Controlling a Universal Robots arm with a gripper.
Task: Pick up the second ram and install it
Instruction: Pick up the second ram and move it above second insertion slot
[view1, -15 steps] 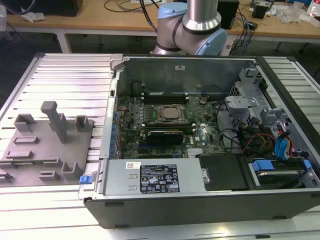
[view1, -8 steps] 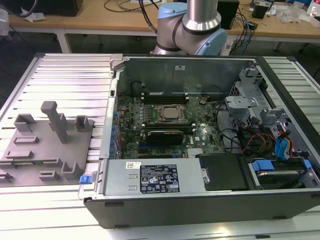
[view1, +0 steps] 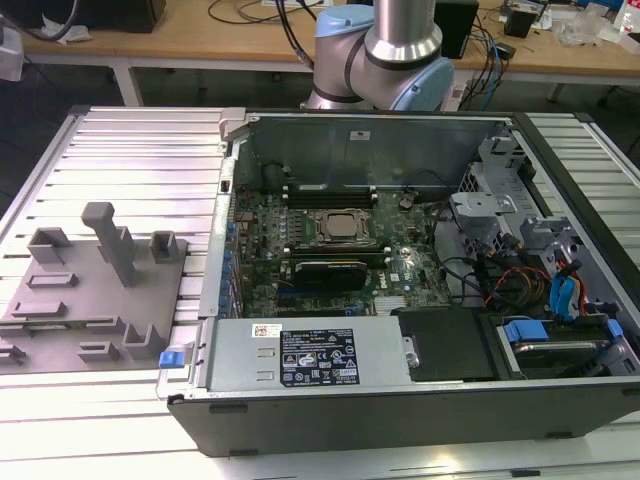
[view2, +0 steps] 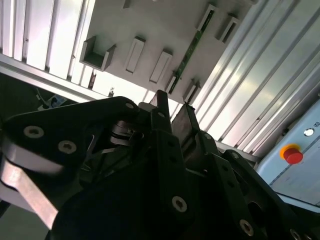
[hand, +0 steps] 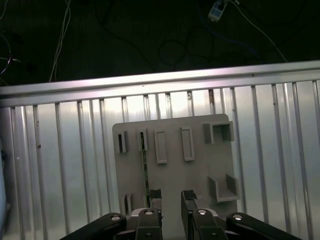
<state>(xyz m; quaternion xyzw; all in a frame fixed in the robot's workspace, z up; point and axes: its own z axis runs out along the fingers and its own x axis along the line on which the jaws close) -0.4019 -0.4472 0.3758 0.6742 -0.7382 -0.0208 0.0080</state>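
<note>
Starting at the exterior view's left: the grey holder tray sits flat on the slotted metal table, with plenty of bare table behind it. Its right edge is close to the left wall of the open computer case, so there's not much gap on that side. In the first wrist view the table ends at a rail not far past the tray, and beyond that it's just dark floor with cables.

The second ram is on that tray, standing on its long edge between the little upright blocks. It shows as a thin green strip in the second wrist view too.

The gripper hangs above the tray's near end, released, with a clear gap between the fingers and nothing in it. It isn't touching the tray or the stick. The ram's line runs past the outer side of one finger rather than through the gap.

Moving right, the motherboard lies open to the top, and the memory slots are too dark to tell what's in them. The arm is cut off at the top edge. In the second wrist view the gripper's black body blocks most of the foreground, with a red button off to the side.
</note>
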